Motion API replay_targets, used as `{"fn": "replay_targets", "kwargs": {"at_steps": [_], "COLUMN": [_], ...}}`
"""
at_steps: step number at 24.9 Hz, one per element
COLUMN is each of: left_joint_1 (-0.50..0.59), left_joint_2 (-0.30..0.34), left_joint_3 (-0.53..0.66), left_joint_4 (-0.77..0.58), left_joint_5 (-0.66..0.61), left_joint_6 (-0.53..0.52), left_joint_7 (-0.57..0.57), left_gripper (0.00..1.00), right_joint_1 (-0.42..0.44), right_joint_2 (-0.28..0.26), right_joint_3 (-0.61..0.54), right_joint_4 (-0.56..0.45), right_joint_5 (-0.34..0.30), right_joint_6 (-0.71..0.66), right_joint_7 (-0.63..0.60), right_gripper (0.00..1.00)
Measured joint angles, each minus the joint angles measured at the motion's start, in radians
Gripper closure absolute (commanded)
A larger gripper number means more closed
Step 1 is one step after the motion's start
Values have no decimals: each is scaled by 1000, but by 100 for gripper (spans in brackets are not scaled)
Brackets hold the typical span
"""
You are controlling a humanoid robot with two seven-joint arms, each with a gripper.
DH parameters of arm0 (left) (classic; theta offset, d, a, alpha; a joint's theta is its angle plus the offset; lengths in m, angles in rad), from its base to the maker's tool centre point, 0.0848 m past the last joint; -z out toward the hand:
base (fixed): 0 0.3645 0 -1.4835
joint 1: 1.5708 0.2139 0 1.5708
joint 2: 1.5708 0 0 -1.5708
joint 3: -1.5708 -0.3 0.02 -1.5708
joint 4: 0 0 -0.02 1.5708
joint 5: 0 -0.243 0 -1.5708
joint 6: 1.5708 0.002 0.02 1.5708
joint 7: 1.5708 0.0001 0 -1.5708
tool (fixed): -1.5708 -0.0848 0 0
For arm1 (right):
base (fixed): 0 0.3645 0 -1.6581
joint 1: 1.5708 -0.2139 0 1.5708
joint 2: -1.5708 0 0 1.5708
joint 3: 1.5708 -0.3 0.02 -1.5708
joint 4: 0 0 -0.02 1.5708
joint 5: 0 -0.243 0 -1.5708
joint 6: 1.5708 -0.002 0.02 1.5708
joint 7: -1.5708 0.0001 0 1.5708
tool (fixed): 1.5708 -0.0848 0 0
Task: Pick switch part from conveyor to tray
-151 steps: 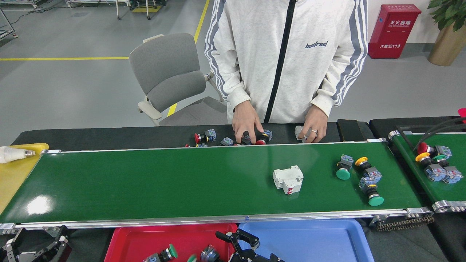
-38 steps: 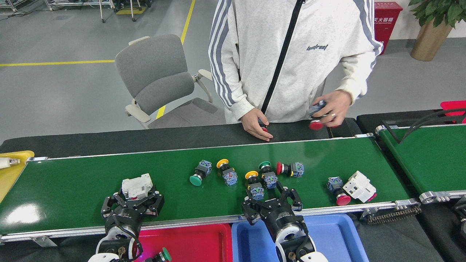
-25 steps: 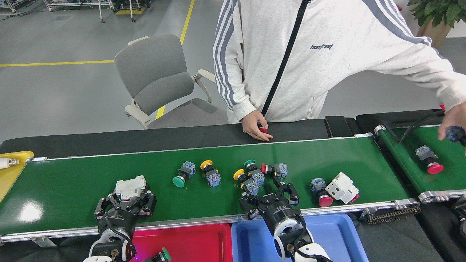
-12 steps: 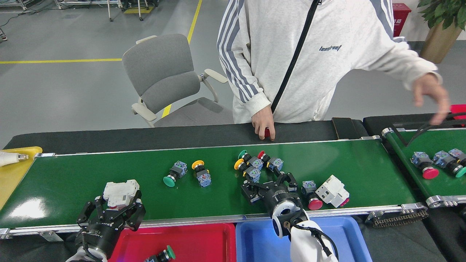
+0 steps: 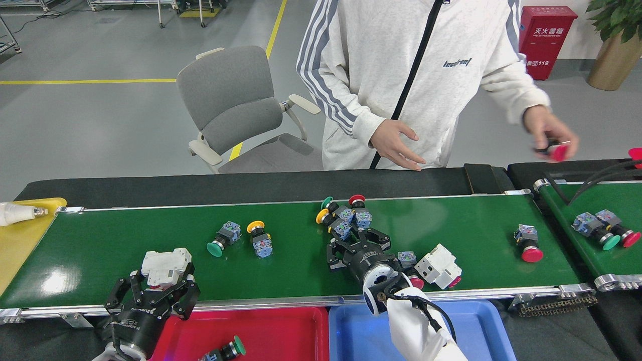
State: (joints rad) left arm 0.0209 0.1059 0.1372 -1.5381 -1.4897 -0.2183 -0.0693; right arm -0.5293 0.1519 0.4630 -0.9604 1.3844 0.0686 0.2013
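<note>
Three push-button switch parts (image 5: 341,216) bunch on the dark green conveyor (image 5: 476,225), touching your right claw (image 5: 357,240). It has already closed on the yellow-capped one. Your left claw (image 5: 161,285) grips the white breaker block (image 5: 164,261).

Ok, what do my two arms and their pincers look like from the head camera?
Both end in a black, multi-link left pincer and right pincer on round black wrists. The right arm has a white shell with a black cable looped along it, and a silver and blue wrist ring.
</note>
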Motion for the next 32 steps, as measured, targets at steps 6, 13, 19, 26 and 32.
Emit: {"fn": "replay_targets", "kwargs": {"at_steps": [6, 13, 19, 26, 32], "left_joint_1": [12, 14, 40, 101, 136], "left_joint_2": [0, 14, 14, 3, -57], "left_joint_3": [18, 22, 22, -23, -337], "left_joint_4": [-1, -18, -45, -170, -220], "left_joint_5": [0, 0, 0, 0, -16], "left_joint_6": [5, -10, -27, -174, -249], "left_joint_7": [7, 12, 13, 14, 17], "left_gripper": [82, 81, 81, 81, 80], "right_joint_1": [206, 500, 513, 649, 759], "right_joint_2": [-16, -166, -162, -82, -80], "right_joint_3": [74, 205, -36, -762, -858], "right_joint_4": [-339, -695, -767, -774, -745], "right_joint_5": [0, 4, -17, -112, -113], "right_joint_6": [-83, -347, -374, -332, -331], "right_joint_7": [25, 31, 23, -208, -251], "right_gripper": [98, 0, 0, 0, 0]}}
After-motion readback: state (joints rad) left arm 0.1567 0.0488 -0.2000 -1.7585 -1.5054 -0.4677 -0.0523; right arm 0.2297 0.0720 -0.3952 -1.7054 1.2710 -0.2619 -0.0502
